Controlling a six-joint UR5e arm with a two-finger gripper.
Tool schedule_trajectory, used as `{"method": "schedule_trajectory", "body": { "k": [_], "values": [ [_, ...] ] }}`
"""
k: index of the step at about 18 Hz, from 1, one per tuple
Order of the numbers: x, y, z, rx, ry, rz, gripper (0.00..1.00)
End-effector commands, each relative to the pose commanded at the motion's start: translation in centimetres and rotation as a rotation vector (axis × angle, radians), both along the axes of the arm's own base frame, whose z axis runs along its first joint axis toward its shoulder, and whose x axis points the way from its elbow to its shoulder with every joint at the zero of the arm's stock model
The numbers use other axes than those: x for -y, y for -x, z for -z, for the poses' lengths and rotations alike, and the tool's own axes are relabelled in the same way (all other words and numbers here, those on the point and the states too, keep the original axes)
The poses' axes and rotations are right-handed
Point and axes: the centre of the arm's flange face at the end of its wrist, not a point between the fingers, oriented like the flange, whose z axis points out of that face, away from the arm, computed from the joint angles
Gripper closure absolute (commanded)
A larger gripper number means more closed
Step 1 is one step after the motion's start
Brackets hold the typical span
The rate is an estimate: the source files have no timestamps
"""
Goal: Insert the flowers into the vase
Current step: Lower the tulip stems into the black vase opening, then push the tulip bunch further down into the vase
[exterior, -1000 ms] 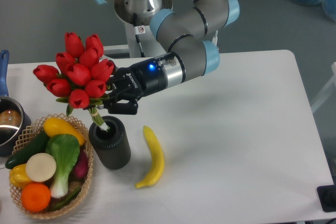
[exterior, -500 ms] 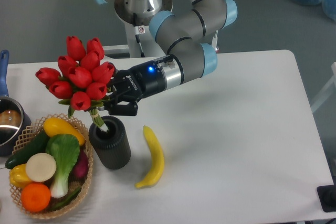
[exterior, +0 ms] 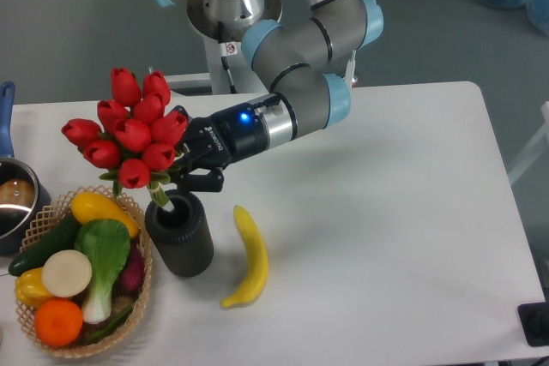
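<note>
From the fixed camera, your gripper (exterior: 176,173) is clamped on the flowers (exterior: 133,130), their stem tips just inside the vase (exterior: 180,233) mouth at its 10 o'clock rim. Let go now and I'd expect the top-heavy bunch to lean left and tip the vase toward the basket (exterior: 129,319). Count one vase, one banana (exterior: 249,255), roughly ten buds.

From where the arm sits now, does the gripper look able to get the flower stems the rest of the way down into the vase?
Probably yes. The gripper holds the flowers tilted, with the stem ends already at the mouth of the vase. Nothing blocks the opening; the banana and basket lie beside it.
</note>
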Motion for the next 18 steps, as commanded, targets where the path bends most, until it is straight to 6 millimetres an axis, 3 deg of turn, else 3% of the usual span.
{"method": "schedule_trajectory", "body": {
  "k": [18],
  "values": [
    [-0.8, 1.2, 3.9, 0.005, 0.01, -0.012, 0.66]
  ]
}}
